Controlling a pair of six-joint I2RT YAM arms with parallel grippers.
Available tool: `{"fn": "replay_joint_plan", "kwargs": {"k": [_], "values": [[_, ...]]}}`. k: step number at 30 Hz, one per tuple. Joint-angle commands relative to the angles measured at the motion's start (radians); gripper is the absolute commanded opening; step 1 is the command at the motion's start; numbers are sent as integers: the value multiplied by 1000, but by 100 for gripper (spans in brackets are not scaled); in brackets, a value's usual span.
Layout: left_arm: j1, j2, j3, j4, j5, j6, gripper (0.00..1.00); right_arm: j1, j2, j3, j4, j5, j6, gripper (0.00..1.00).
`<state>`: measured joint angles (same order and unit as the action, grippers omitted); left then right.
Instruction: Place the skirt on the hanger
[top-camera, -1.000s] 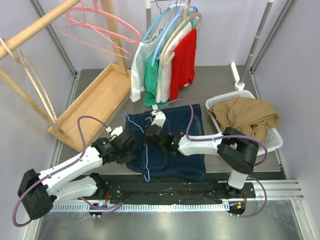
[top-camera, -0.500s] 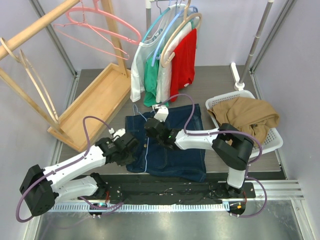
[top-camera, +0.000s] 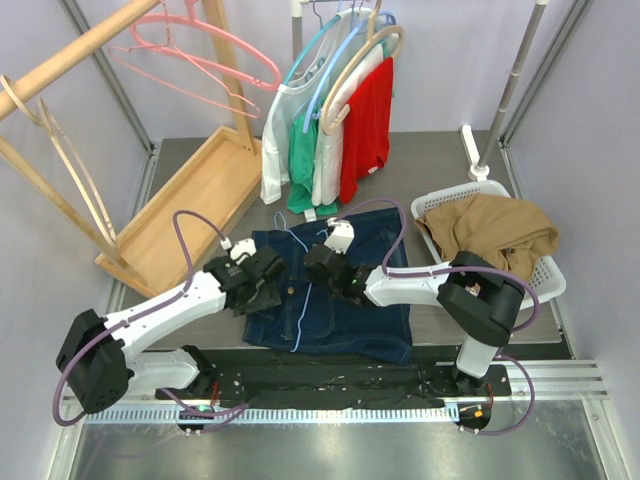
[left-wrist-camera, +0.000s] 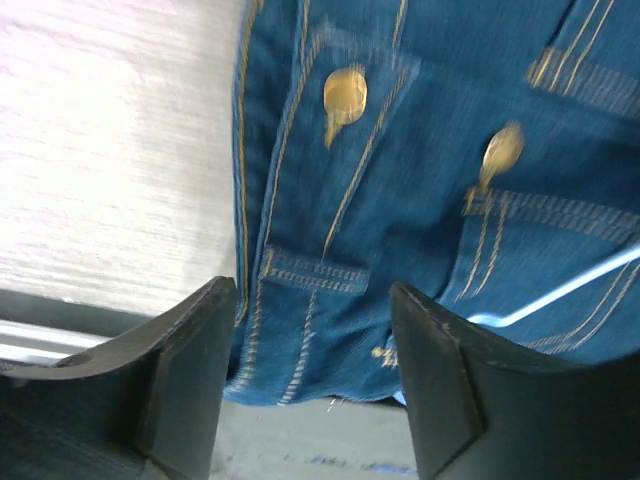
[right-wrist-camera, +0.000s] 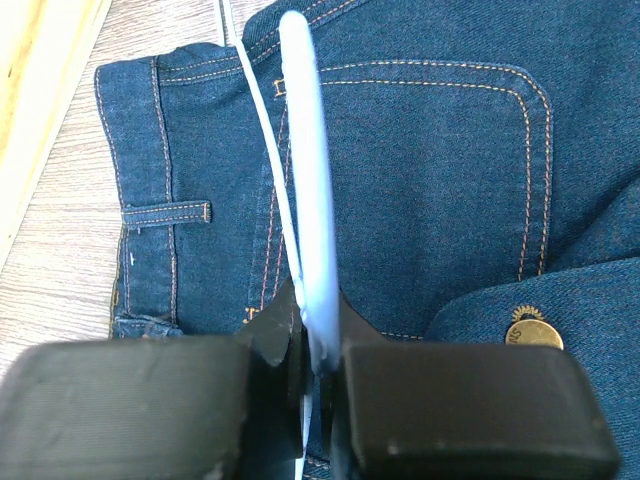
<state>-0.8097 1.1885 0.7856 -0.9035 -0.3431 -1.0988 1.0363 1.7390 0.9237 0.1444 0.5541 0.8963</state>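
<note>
Hanger (right-wrist-camera: 304, 170) lengthwise near-to-far across skirt (top-camera: 350, 326)

Blur smears the brass buttons (left-wrist-camera: 345, 95) on the skirt (left-wrist-camera: 420, 170) in the left wrist view; the blue hanger (left-wrist-camera: 570, 288) runs off the right edge.

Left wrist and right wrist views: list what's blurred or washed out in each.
Left wrist view: the brass buttons and skirt stitching are smeared, the table washed out near white. Right wrist view: pocket stitching is crisp; the hanger softens near the right claw.
</note>
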Motion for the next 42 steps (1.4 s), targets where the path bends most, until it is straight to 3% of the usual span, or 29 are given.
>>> {"fn": "replay_joint_plan", "kwargs": {"k": [1,6,12,14,21,26,34,42], "values": [[49,3,72,9,-96,11,69,1,-6,-17,-137,18,-60,1],[107,22,61,179,-85,54,69,1,7,-2,-166,12,-66,1],[142,190,46,388,38,74,52,-1,27,18,-183,4,-62,1],[147,233,49,409,35,80,51,1,27,18,-189,6,-54,1],[153,359,93,305,-48,105,56,-5,25,15,-216,9,-50,1],[164,425,24,340,7,97,53,-22,-18,-63,-233,43,-53,1],[185,415,-14,364,6,99,47,-27,-134,-204,-299,139,7,1],[198,408,-20,356,6,100,41,-93,-197,-210,-437,245,92,1]]}}
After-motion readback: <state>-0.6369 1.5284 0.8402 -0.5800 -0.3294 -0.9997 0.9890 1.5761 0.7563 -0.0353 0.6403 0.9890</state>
